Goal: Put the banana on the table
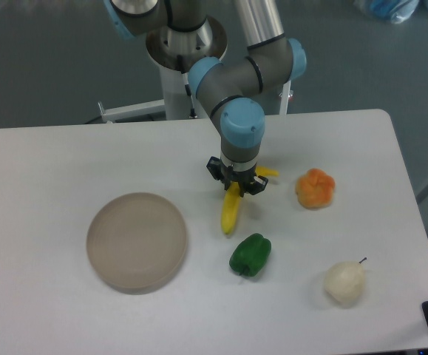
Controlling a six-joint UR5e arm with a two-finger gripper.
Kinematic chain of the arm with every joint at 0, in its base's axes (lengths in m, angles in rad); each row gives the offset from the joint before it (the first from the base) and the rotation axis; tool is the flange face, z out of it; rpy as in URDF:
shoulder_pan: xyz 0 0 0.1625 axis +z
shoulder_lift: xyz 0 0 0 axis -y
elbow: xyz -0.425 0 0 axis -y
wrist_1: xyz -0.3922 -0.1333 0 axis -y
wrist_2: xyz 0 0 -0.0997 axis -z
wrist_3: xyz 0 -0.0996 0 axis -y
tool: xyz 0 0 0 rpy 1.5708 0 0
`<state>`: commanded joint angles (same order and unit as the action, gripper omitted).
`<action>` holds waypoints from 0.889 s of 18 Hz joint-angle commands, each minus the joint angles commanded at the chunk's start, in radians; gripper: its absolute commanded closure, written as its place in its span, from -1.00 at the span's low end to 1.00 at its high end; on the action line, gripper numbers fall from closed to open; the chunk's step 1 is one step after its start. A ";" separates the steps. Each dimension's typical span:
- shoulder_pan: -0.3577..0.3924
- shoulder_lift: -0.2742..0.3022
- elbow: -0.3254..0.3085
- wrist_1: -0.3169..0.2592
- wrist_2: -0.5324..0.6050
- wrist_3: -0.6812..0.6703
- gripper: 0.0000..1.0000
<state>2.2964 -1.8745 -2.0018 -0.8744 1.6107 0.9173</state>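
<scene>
- The banana sits directly beneath the gripper, on the white desk near its middle. Its long axis runs roughly from the far right to the near left: one short yellow end shows to the right of the gripper, and the longer part reaches down toward the near edge.
- The gripper points straight down over the banana's upper half, with its fingers on either side of the fruit. It appears closed on the banana, though the fingertips are partly hidden by the wrist.
- Whether the banana's near tip touches the desk or hangs just above it cannot be told from this view.
- Judgement: the placing looks nearly finished. What remains is opening the fingers and lifting straight up, clear of the fruit.
- The green pepper lies just beyond the banana's near tip, so a roll that way could nudge it.
- The round beige plate to the left holds nothing.
- The orange fruit and the pale pear lie apart to the right.
</scene>
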 joint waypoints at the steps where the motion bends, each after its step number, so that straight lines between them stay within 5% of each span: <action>1: 0.002 0.003 0.002 0.000 0.002 0.002 -0.43; 3: 0.002 0.008 0.008 -0.002 0.003 0.002 -0.60; 5: 0.003 0.015 0.038 -0.005 0.003 -0.003 -1.00; 12: 0.057 0.017 0.184 -0.003 0.002 0.006 -1.00; 16: 0.110 -0.035 0.334 -0.002 -0.003 0.053 -1.00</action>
<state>2.4067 -1.9097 -1.6678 -0.8759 1.6076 0.9707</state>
